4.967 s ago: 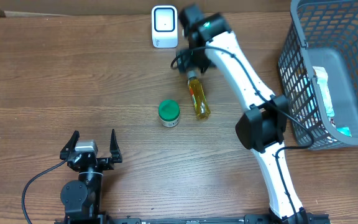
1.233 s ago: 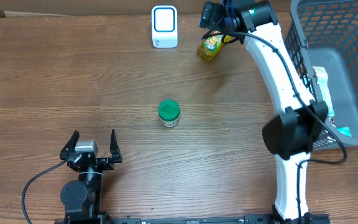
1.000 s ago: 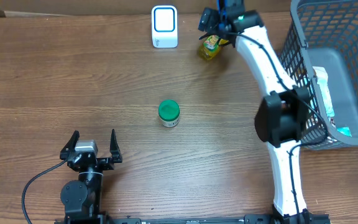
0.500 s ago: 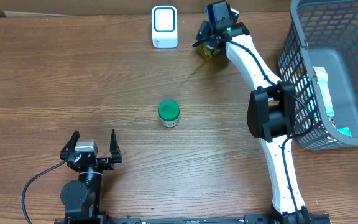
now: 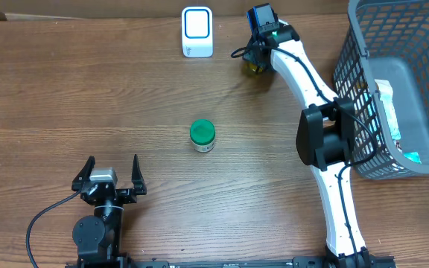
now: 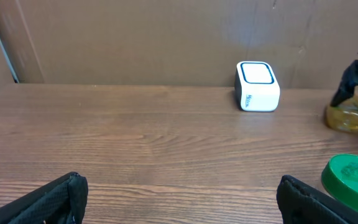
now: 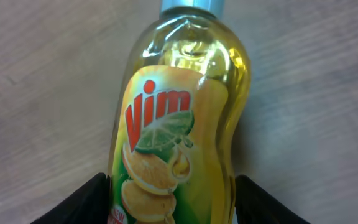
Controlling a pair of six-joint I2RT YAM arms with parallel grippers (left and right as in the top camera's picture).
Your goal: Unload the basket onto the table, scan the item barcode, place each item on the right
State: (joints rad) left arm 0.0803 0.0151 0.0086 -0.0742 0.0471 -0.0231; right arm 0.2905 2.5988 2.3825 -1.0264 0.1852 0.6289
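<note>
A yellow Vim dish-soap bottle (image 7: 179,124) with a blue cap fills the right wrist view, label facing the camera. My right gripper (image 7: 169,182) is part open around it, a black finger on each side of its lower body. From overhead the right gripper (image 5: 258,53) covers most of the bottle (image 5: 255,67), just right of the white scanner (image 5: 197,31). The left wrist view shows the bottle (image 6: 345,118) low at the table with the scanner (image 6: 257,86) to its left. My left gripper (image 5: 110,175) rests open near the front edge, holding nothing.
A green-lidded jar (image 5: 202,135) stands mid-table, also seen as the jar (image 6: 353,177) at the right of the left wrist view. A grey mesh basket (image 5: 363,67) with packets inside stands at the far right. A brown wall runs behind the scanner.
The right gripper has shifted slightly and come down over the bottle beside the scanner, and its jaws have narrowed toward the bottle's sides. The left arm and the jar have not moved.
</note>
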